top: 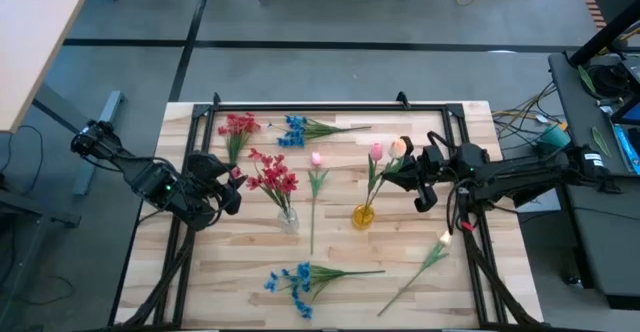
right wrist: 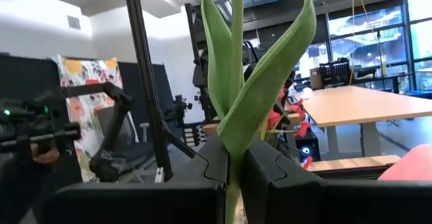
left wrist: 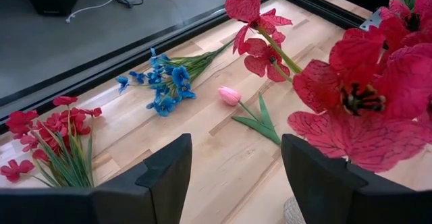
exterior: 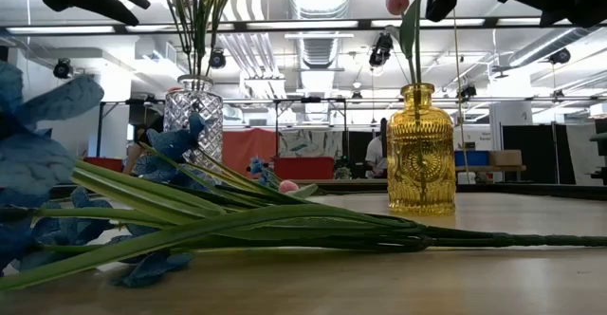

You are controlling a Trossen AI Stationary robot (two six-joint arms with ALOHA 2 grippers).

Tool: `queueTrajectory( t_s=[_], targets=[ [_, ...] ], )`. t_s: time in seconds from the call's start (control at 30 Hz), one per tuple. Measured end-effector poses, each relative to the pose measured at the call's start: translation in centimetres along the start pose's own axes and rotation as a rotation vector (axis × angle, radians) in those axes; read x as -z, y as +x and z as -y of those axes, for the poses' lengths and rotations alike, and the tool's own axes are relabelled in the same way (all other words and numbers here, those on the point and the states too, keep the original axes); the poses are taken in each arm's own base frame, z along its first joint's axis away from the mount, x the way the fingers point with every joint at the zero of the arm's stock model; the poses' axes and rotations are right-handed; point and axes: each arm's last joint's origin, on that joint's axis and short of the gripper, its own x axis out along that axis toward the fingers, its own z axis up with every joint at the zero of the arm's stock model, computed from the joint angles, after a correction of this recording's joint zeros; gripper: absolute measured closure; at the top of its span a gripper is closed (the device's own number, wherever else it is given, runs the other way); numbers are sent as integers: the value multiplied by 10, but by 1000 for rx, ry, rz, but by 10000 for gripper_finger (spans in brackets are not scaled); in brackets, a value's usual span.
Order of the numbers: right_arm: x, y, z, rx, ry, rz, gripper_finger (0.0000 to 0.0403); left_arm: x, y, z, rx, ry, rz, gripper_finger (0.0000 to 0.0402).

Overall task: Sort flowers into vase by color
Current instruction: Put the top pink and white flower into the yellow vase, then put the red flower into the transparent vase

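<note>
My right gripper (top: pixel 402 175) is shut on a tulip with a peach bud (top: pixel 398 147), just right of the yellow vase (top: pixel 363 215). That vase holds a pink tulip (top: pixel 376 152). My left gripper (left wrist: pixel 233 183) is open and touches nothing, left of the clear vase (top: pixel 288 219), which holds red flowers (top: pixel 272 177). Lying flat on the table are a red spray (top: pixel 238 127), two blue sprays (top: pixel 295 130) (top: pixel 295 280), a pink tulip (top: pixel 316 159) and a cream tulip (top: pixel 444 238). My right gripper pinches the tulip's green stem (right wrist: pixel 234 173) between its two fingers, just below where the leaves (right wrist: pixel 260 96) branch off. The fingers lie across the stem, which stands upright through the hold. Whether its lower end is inside the yellow vase I cannot tell.
A black frame (top: pixel 330 106) runs along the table's far edge and down both sides. The near blue spray (exterior: pixel 190 230) lies across the front of the low view. Bare wood (top: pixel 200 272) shows at the near left.
</note>
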Motion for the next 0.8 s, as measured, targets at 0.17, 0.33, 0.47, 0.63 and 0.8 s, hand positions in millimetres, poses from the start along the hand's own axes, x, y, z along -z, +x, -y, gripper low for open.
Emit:
queueTrajectory(
  t_s=[0.17, 0.33, 0.47, 0.63, 0.8],
  targets=[
    [0, 0, 0, 0, -24, -3, 388, 0, 0, 0, 0, 0, 0, 190],
    [3, 0, 1, 5, -28, -29, 355, 0, 0, 0, 0, 1, 0, 190],
    [6, 0, 1, 14, -12, -64, 314, 0, 0, 0, 0, 1, -1, 190],
    [12, 1, 3, 38, 39, -166, 270, 0, 0, 0, 0, 1, -1, 190],
    [12, 7, 2, 84, 72, -305, 234, 0, 0, 0, 0, 1, -1, 190]
  ],
)
